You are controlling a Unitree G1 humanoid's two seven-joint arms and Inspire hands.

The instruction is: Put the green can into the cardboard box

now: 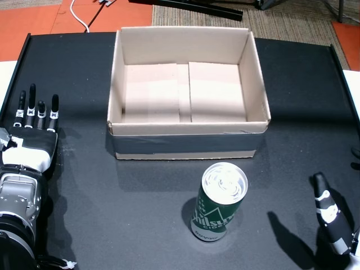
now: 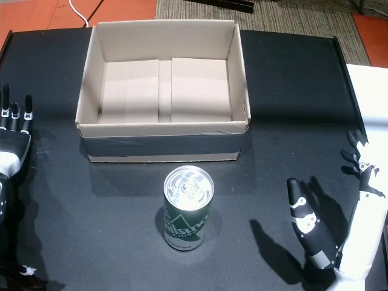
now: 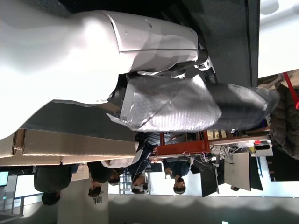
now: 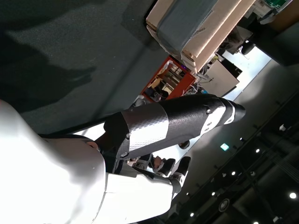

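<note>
A green can (image 1: 220, 201) (image 2: 187, 208) with a silver top stands upright on the black table, just in front of the cardboard box (image 1: 188, 140) (image 2: 163, 148). The box is open-topped and holds nothing. My left hand (image 1: 34, 130) (image 2: 13, 136) rests flat at the table's left edge, fingers straight and apart, far from the can. My right hand (image 1: 331, 216) (image 2: 330, 224) hovers open at the lower right, a short way right of the can, thumb pointing up. The right wrist view shows my thumb (image 4: 173, 123) and a box corner (image 4: 196, 32); the left wrist view shows the left hand (image 3: 154, 70).
The black table (image 1: 140, 225) has raised edges at left and right. Beyond its far edge lie orange floor mats (image 1: 73, 17) and a carpet (image 1: 281, 25). People stand in the background (image 3: 135, 175) of the left wrist view.
</note>
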